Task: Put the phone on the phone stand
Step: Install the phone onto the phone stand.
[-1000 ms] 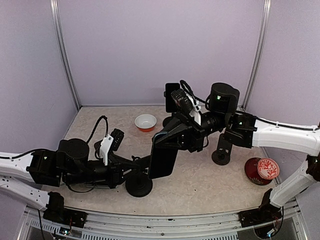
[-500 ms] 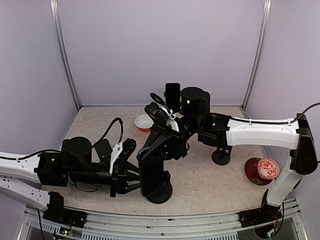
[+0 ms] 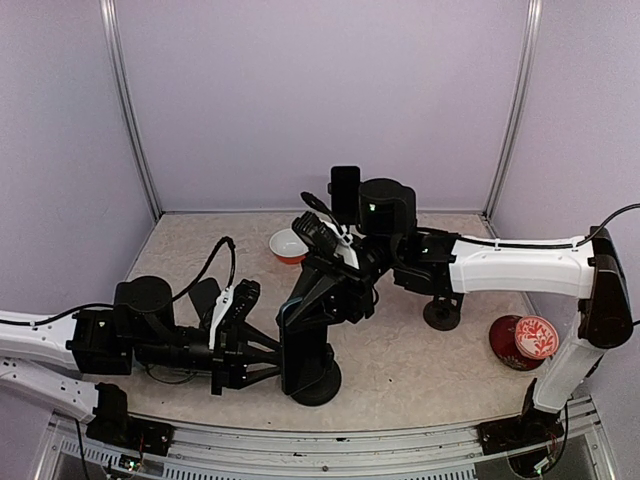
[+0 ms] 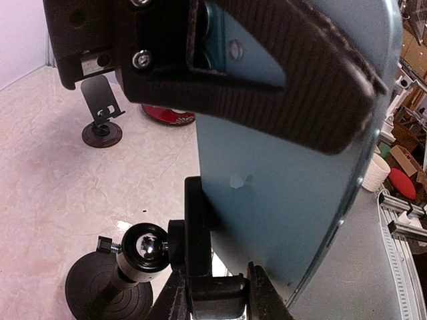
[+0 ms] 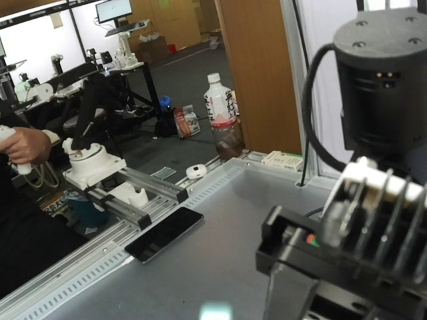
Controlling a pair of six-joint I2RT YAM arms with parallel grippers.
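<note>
The phone (image 3: 303,335), dark with a blue back (image 4: 287,200), stands nearly upright. My right gripper (image 3: 322,292) is shut on its upper part; one of its ribbed fingers (image 4: 280,73) lies across the phone's back. The black phone stand (image 3: 318,382) has a round base (image 4: 107,293), a ball joint (image 4: 143,247) and a cradle plate (image 4: 198,227). The phone's lower end rests against that plate, down by its lip. My left gripper (image 3: 268,355) is shut on the cradle's lower lip (image 4: 217,293). My right fingers do not show in the right wrist view.
A second black stand (image 3: 443,302) is right of centre, also in the left wrist view (image 4: 101,115). Another phone (image 3: 345,194) stands upright at the back. A white and orange bowl (image 3: 291,244) sits behind. A red bowl (image 3: 525,340) is at the right.
Over the last second my right gripper carried the phone left and down onto the stand, which my left gripper shifted right. Since half a second ago both have barely moved.
</note>
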